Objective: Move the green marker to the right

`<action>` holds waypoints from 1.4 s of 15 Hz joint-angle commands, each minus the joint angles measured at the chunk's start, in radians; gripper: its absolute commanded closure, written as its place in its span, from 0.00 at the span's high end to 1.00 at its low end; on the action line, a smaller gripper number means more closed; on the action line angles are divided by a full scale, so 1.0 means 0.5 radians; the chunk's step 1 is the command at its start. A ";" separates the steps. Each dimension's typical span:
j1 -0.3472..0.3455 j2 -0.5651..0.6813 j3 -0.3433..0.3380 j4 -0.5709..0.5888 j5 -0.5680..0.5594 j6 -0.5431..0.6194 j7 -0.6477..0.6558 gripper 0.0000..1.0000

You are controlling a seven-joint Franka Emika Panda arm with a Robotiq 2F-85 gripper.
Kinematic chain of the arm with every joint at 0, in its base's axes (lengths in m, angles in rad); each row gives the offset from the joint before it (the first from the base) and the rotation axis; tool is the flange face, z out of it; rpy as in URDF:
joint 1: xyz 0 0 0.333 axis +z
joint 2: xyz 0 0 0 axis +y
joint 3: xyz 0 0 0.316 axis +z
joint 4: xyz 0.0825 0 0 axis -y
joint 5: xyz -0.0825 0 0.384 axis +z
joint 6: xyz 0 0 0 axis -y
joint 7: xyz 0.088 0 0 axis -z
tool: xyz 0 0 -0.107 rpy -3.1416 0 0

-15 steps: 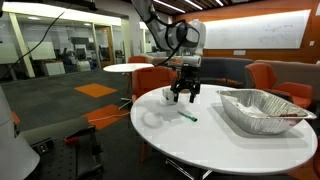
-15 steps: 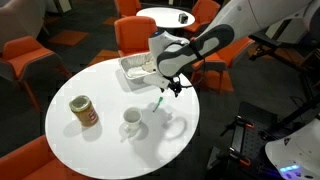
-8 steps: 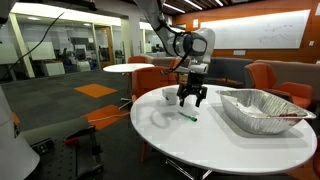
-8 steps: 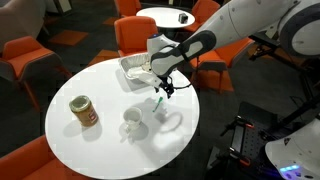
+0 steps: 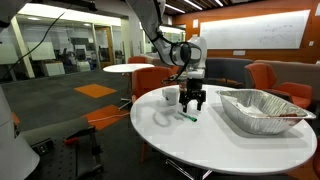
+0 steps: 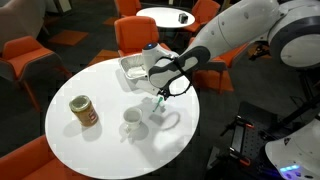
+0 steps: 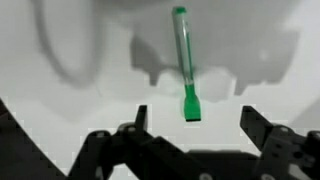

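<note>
The green marker (image 7: 186,62) lies flat on the round white table (image 5: 210,145). It also shows in both exterior views (image 5: 186,117) (image 6: 158,105), small and thin. My gripper (image 7: 195,118) is open and hovers just above the marker, with the marker's near end between the two fingers. In both exterior views the gripper (image 5: 192,100) (image 6: 163,92) points down over the marker, beside the white mug (image 6: 131,121).
A foil tray (image 5: 262,108) (image 6: 139,68) stands on the table beyond the marker. A glass jar (image 6: 83,112) stands near the table's edge. The mug (image 5: 169,96) is close to the gripper. Orange chairs (image 6: 22,82) ring the table.
The gripper has come down closer to the table over the green marker and shifted slightly. The marker has not moved.
</note>
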 commanded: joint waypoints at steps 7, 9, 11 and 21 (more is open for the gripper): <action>0.091 0.089 -0.108 -0.027 -0.108 0.244 -0.038 0.55; 0.106 0.106 -0.109 -0.029 -0.106 0.254 -0.039 0.39; 0.119 0.113 -0.117 -0.026 -0.113 0.277 -0.041 0.24; 0.096 -0.110 -0.078 -0.264 -0.074 0.392 -0.186 0.06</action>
